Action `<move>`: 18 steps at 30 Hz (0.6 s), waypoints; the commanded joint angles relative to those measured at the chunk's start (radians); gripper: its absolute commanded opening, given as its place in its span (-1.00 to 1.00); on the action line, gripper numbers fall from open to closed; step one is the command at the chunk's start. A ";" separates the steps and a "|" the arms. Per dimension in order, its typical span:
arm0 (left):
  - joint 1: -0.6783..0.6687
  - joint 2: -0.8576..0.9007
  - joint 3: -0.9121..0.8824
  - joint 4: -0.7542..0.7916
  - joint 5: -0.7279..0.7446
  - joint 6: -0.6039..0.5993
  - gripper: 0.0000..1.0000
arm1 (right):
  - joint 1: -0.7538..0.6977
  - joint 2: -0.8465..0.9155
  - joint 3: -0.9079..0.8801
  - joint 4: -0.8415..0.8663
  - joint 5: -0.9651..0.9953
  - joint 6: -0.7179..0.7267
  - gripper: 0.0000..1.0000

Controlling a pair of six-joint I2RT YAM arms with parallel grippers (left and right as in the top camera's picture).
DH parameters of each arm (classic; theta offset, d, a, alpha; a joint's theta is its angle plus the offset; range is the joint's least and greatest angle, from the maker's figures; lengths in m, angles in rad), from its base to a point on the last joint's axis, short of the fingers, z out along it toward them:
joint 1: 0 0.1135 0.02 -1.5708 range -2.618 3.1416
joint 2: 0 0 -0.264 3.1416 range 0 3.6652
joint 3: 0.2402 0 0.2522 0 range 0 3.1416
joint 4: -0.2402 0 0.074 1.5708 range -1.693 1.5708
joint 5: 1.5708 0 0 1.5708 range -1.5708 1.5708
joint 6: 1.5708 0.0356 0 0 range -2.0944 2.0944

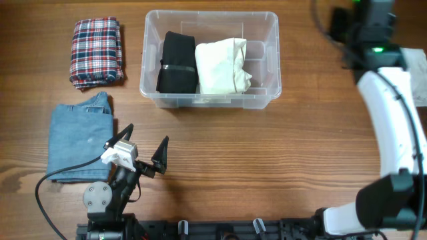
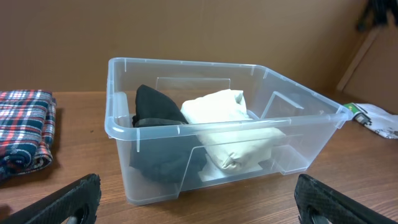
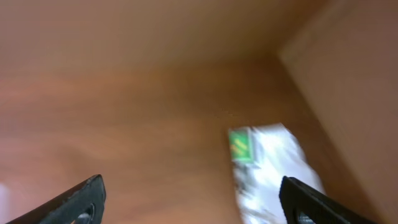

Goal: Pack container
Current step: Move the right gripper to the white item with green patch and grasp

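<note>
While gaping, left pincer (image 1: 146,133) faces container (image 1: 211,101).

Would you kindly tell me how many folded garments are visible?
5: black garment and white garment inside the container; plaid garment, denim garment and another white garment on the table; more may hide beneath.

In the container (image 1: 262,67), the right end lies bare; a black garment (image 1: 177,63) and white garment (image 1: 222,65) fill the rest.
</note>
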 commanded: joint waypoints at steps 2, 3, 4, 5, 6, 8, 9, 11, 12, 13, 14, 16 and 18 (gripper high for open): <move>0.008 -0.006 -0.006 0.002 -0.002 0.012 1.00 | -0.139 0.128 -0.029 -0.017 0.048 -0.180 0.82; 0.008 -0.006 -0.006 0.002 -0.002 0.013 0.99 | -0.161 0.155 -0.029 -0.012 0.066 -0.180 0.82; 0.008 -0.006 -0.006 0.002 -0.002 0.013 0.99 | -0.179 0.179 -0.029 -0.003 0.087 -0.181 0.81; 0.008 -0.006 -0.006 0.002 -0.002 0.013 0.99 | -0.193 0.201 -0.029 0.005 0.109 -0.180 0.81; 0.008 -0.006 -0.006 0.002 -0.002 0.013 0.99 | -0.204 0.225 -0.029 0.017 0.127 -0.183 0.82; 0.008 -0.006 -0.006 0.002 -0.002 0.013 0.99 | -0.225 0.275 -0.029 0.043 0.145 -0.183 0.82; 0.008 -0.006 -0.006 0.002 -0.002 0.013 0.99 | -0.232 0.299 -0.029 0.051 0.145 -0.188 0.82; 0.008 -0.006 -0.006 0.002 -0.002 0.013 0.99 | -0.239 0.338 -0.029 0.061 0.146 -0.216 0.82; 0.008 -0.006 -0.006 0.002 -0.002 0.013 1.00 | -0.240 0.360 -0.029 0.070 0.157 -0.233 0.82; 0.008 -0.006 -0.006 0.002 -0.002 0.013 1.00 | -0.240 0.381 -0.029 0.084 0.183 -0.234 0.85; 0.008 -0.006 -0.006 0.002 -0.002 0.013 0.99 | -0.240 0.407 -0.029 0.106 0.223 -0.234 0.87; 0.008 -0.006 -0.006 0.002 -0.002 0.013 1.00 | -0.241 0.443 -0.029 0.137 0.253 -0.256 0.89; 0.008 -0.006 -0.006 0.002 -0.002 0.013 1.00 | -0.242 0.473 -0.029 0.160 0.253 -0.314 0.89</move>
